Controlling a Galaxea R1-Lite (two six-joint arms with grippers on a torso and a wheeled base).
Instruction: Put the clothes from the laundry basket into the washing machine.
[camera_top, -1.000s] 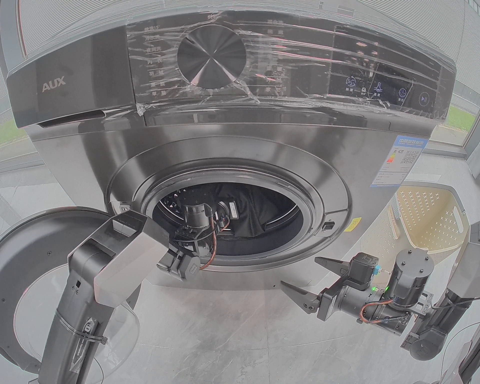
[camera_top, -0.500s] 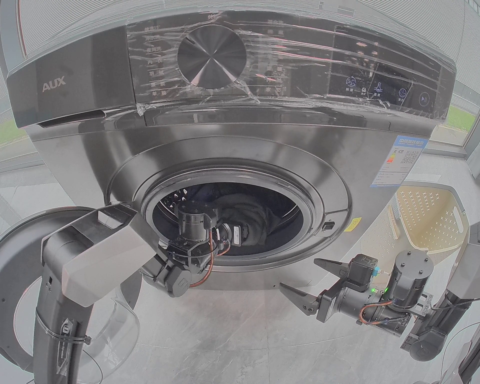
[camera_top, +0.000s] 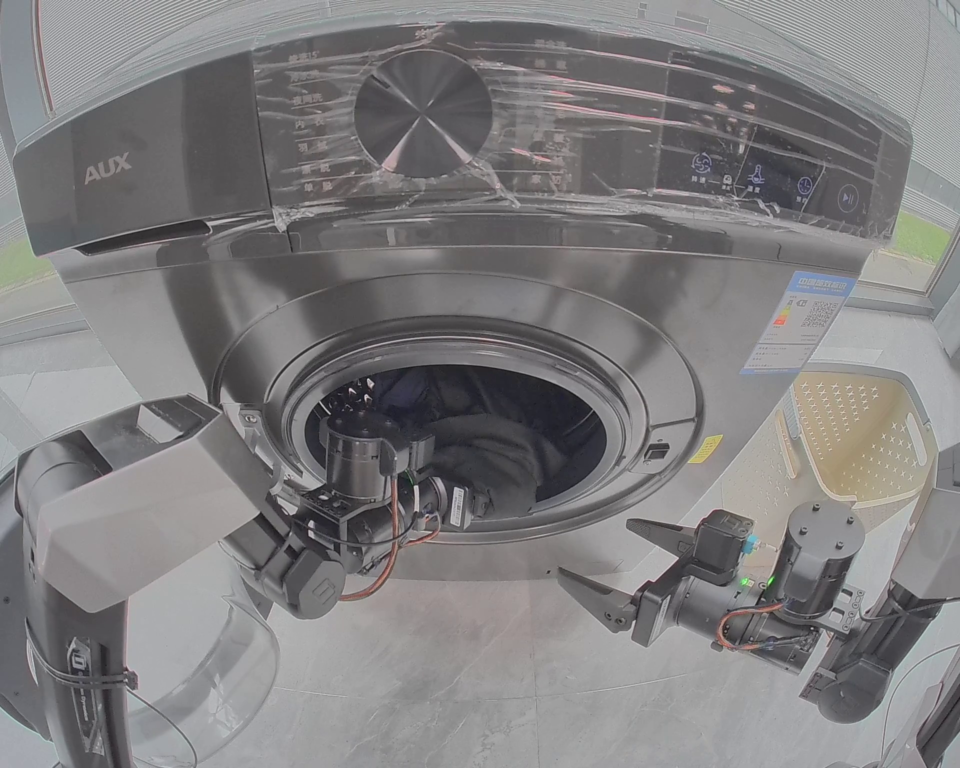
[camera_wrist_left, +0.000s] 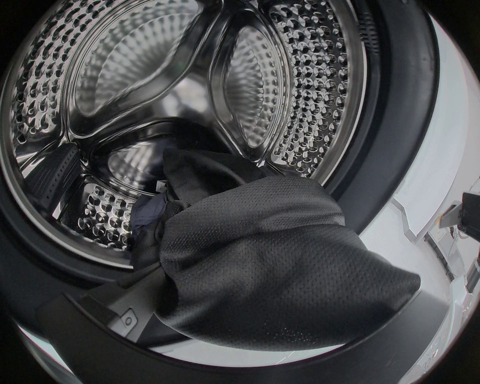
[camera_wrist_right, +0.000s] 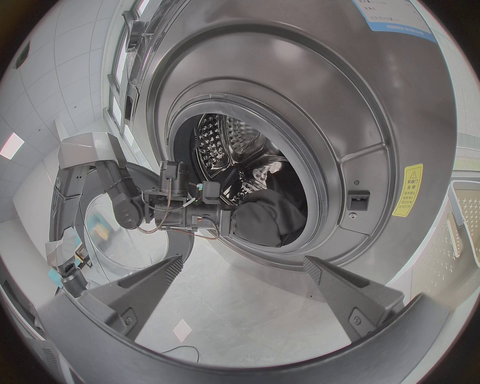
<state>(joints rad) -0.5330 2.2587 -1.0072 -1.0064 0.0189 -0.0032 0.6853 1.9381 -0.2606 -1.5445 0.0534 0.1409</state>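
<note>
Washing machine: a grey front-loading washing machine (camera_top: 480, 290) stands straight ahead on the pale tiled floor (camera_top: 450, 660), with its round mouth uncovered.
Door: the door (camera_top: 215, 665), with its glass bowl, is swung wide open on the robot's left, behind the left arm.
Drum: the perforated steel drum (camera_wrist_left: 150, 75) shows past the dark rubber seal.
Basket: a cream laundry basket (camera_top: 865, 430) sits to the right of the machine, just beside its front corner.
Clothes: dark clothes (camera_wrist_left: 260, 270) lie low in the front of the drum. A black mesh piece is bunched at the mouth, over the lower seal.
Left gripper: the left gripper (camera_top: 465, 503) is at the lower left of the mouth, its tip against the bunched cloth. Its jaws are apart. One finger (camera_wrist_left: 107, 310) stands far out to the side, and the cloth lies across the gap and hides the other.
Right gripper: the right gripper (camera_top: 597, 548) hangs low over the floor in front of the machine's right side, well apart from the clothes. Its jaws are spread wide.
</note>
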